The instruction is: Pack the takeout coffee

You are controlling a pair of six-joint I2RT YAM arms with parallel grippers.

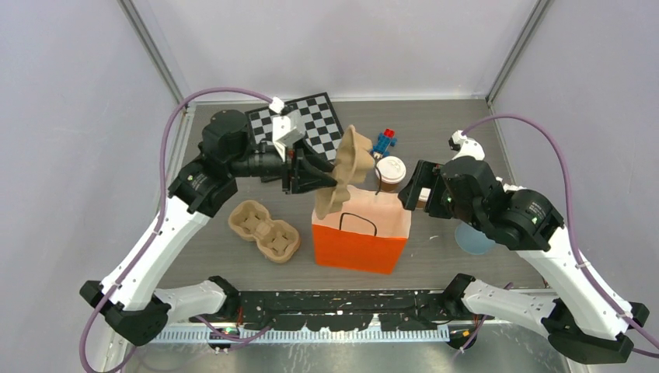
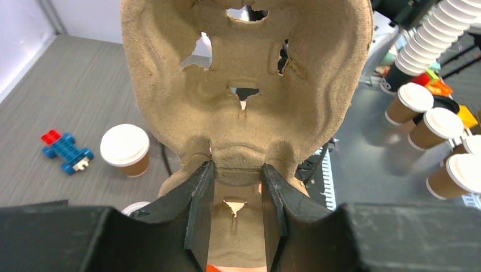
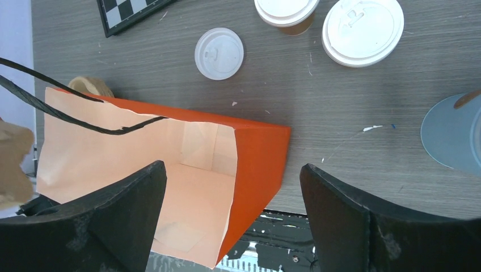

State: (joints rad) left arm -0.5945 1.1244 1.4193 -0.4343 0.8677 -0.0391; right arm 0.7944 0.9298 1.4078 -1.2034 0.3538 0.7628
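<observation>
My left gripper [image 1: 320, 176] [image 2: 238, 170] is shut on a tan moulded-pulp cup tray [image 1: 347, 167] [image 2: 244, 85], which hangs tilted above the back left of the open orange paper bag [image 1: 361, 237] [image 3: 261, 153]. One takeout coffee [image 1: 391, 171] [image 2: 126, 148], a brown paper cup with a white lid, stands just behind the bag. In the right wrist view two lidded cups [image 3: 286, 11] [image 3: 363, 28] and a smaller white lid [image 3: 219, 52] show on the table. My right gripper [image 1: 420, 190] [image 3: 232, 187] is open, empty, above the bag's right edge.
A second pulp tray [image 1: 264, 231] lies left of the bag. A checkerboard [image 1: 307, 124] and a blue-red brick toy [image 1: 384, 142] sit at the back. A pale blue tumbler [image 1: 474, 238] [image 3: 454, 133] stands on the right. Several more lidded cups [image 2: 411, 102] appear at the left wrist view's right edge.
</observation>
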